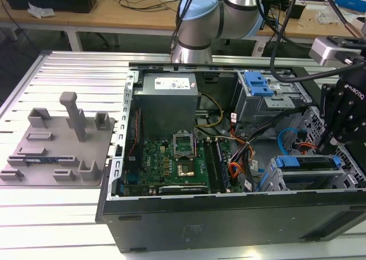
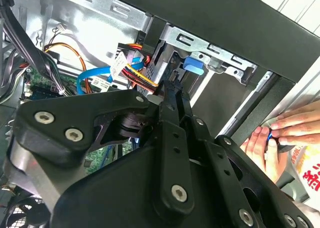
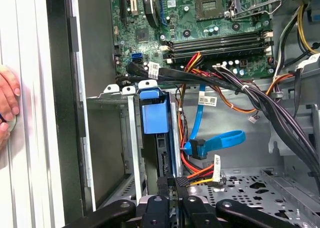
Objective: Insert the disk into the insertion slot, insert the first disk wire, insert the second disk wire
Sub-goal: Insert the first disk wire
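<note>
The disk (image 1: 309,162) in its blue carrier (image 3: 155,115) sits inside the insertion slot (image 1: 273,180), a low perforated grey cage at the case's front on the exterior view's right. My gripper (image 1: 327,147) hangs just over the disk's end. In both wrist views its fingers (image 3: 165,188) are pressed together at the disk's edge. A red, yellow and black disk wire (image 3: 202,178) ends right between them, its plug mostly hidden by the gripper (image 2: 169,87). A blue flat disk wire (image 3: 220,139) loops beside the disk, its plug (image 3: 194,149) close to the carrier.
A taller grey bay with a blue latch (image 1: 257,84) stands behind the cage. Thick black cable bundles (image 3: 260,100) cross above the motherboard (image 1: 177,157). A person's hand (image 2: 287,130) rests outside the case wall. A grey fixture plate (image 1: 54,148) lies on the exterior view's left.
</note>
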Motion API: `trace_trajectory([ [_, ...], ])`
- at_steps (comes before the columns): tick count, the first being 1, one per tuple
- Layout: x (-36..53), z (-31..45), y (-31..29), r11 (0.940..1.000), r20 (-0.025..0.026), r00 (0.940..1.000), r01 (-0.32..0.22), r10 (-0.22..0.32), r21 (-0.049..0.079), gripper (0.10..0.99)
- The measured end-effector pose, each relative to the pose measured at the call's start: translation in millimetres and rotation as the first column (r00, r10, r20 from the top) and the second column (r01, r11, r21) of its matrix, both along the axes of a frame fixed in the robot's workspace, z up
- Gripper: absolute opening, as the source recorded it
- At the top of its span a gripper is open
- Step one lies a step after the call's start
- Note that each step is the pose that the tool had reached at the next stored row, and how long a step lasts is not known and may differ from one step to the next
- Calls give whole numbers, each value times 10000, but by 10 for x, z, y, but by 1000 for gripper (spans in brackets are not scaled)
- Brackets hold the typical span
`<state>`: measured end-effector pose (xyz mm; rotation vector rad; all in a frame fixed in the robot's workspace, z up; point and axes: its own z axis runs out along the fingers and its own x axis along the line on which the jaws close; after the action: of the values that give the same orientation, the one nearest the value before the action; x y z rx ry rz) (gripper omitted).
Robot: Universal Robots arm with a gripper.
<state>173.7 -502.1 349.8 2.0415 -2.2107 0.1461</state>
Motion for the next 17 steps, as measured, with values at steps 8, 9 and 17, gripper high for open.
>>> trace_trajectory([
  [8,0,-15,-8,10000,0,10000,11,-11,1,169],
  [9,0,-15,-9,10000,0,10000,13,-13,0,169],
  [17,0,-34,-15,10000,0,10000,18,-18,1,169],
])
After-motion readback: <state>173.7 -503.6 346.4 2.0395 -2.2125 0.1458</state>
